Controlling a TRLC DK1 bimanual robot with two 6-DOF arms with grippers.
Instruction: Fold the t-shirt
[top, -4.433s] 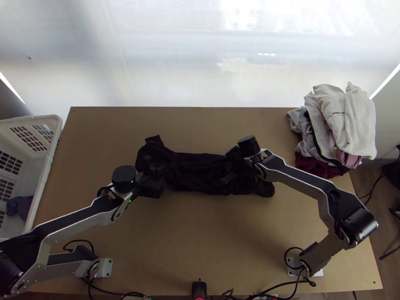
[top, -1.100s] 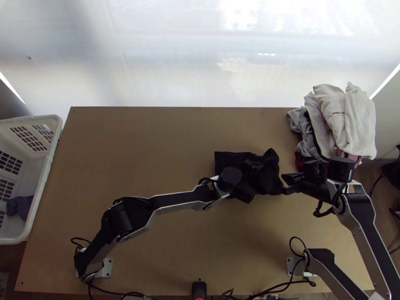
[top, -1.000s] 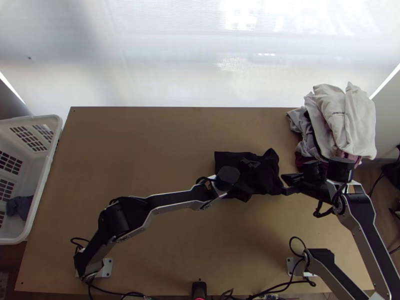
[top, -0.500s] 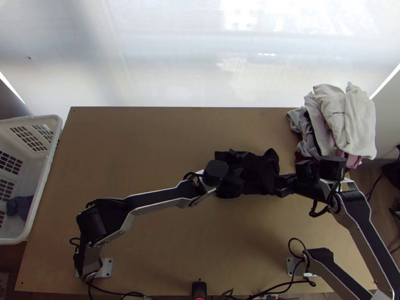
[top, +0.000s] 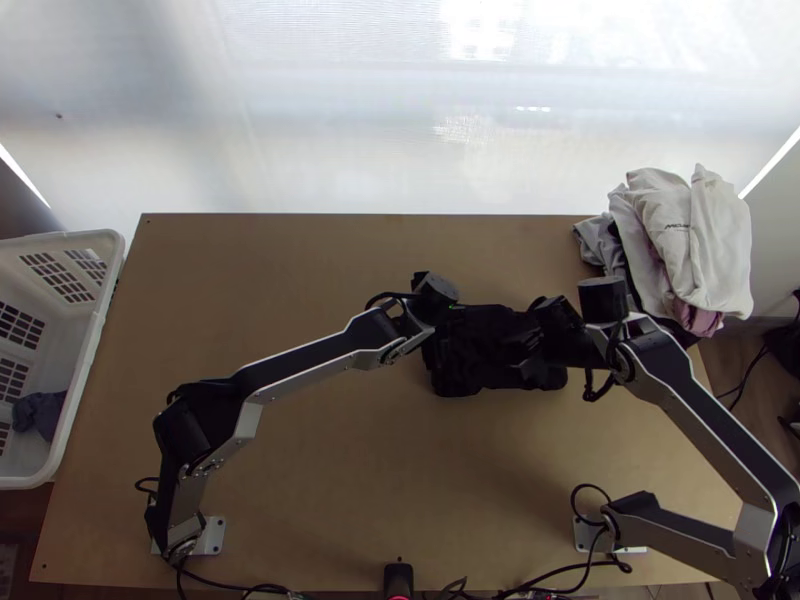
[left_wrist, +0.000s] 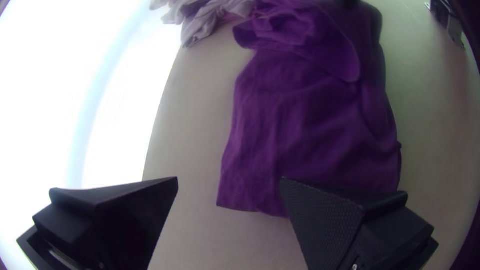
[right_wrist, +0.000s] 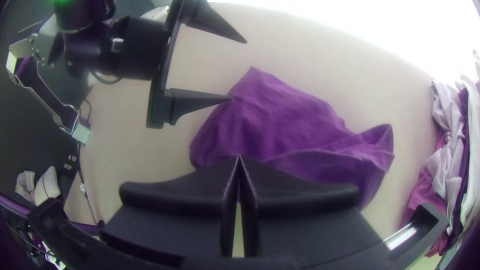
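Left hand (left_wrist: 229, 179): spread wide, nothing between its fingers; we see it at the shirt's end away from the clothes heap, one finger overlapping the cloth in its own view.
Right hand (right_wrist: 239, 157): pressed together at the tips, well above the shirt's other end; we cannot tell whether a fold is pinched.
T-shirt (left_wrist: 300, 125): one, dark from above, purple in the wrist views; between the two hands, gathered into a compact folded bundle, with loose, rumpled layers toward the right hand.
Stage: late folding, we judge; body reduced, edges wanting a tidy.
Hazard, left hand: closing too high or off the edge, it could miss the cloth or take only the top layer, peeling the fold apart.
Hazard, right hand: if its tips have caught a layer, lifting could drag that layer out; if not, the bundle may slide when the left hand pulls.
Hazard, both: they work close together over a small bundle, so a careless crossing could knock hand on hand.
Tabletop (top: 300, 280): light wood, bearing the shirt right of its middle.
Clothes heap (top: 680, 240): pale and pinkish garments, stacked at the far right corner.
Basket (top: 103, 300): white, at the left edge, holding a dark cloth (top: 38, 412).
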